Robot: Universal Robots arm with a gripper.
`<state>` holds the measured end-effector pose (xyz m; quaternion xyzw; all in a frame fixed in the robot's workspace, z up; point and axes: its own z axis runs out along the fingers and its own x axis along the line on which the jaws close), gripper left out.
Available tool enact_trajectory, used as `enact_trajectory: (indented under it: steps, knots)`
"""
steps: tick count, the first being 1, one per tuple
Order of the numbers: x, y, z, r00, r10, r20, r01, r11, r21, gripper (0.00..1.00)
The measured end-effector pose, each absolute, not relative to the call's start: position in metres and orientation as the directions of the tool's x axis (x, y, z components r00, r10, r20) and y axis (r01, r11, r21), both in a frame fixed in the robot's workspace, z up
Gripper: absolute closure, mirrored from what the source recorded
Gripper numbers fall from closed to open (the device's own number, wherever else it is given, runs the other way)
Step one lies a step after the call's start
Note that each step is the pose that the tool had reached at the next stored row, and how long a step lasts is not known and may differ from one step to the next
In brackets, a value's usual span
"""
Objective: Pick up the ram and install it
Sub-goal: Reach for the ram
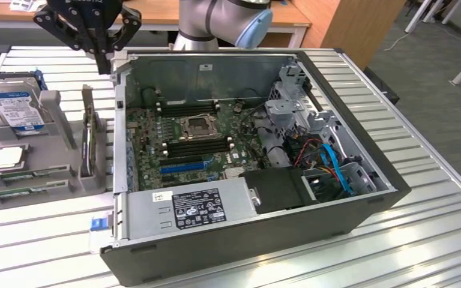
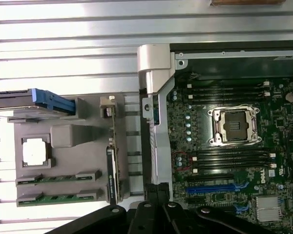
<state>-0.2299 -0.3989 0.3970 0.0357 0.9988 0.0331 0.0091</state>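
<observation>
Ram sticks (image 1: 12, 177) are seen standing on edge in the grey holder (image 1: 54, 161) at the exterior view's lower left; judged light, stiff, fragile, best gripped across the long edges; the gripper (image 1: 105, 62), shut and empty, is seen upper left

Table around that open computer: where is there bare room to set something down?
Bare ribbed table shows at the exterior view's lower left, bordered by the grey parts holder and the computer case, and as a wide strip beyond the case at that view's right. Crowded: the holder sits close against the case, whose inside is packed.
</observation>
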Motion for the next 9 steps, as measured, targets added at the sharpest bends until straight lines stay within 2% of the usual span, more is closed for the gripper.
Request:
enact_trajectory:
  steps: [9]
  knots:
    - [-0.2411,-0.3988,0.3968,-0.997,0.071,-0.012,0.070,0.995,0.066,0.90]
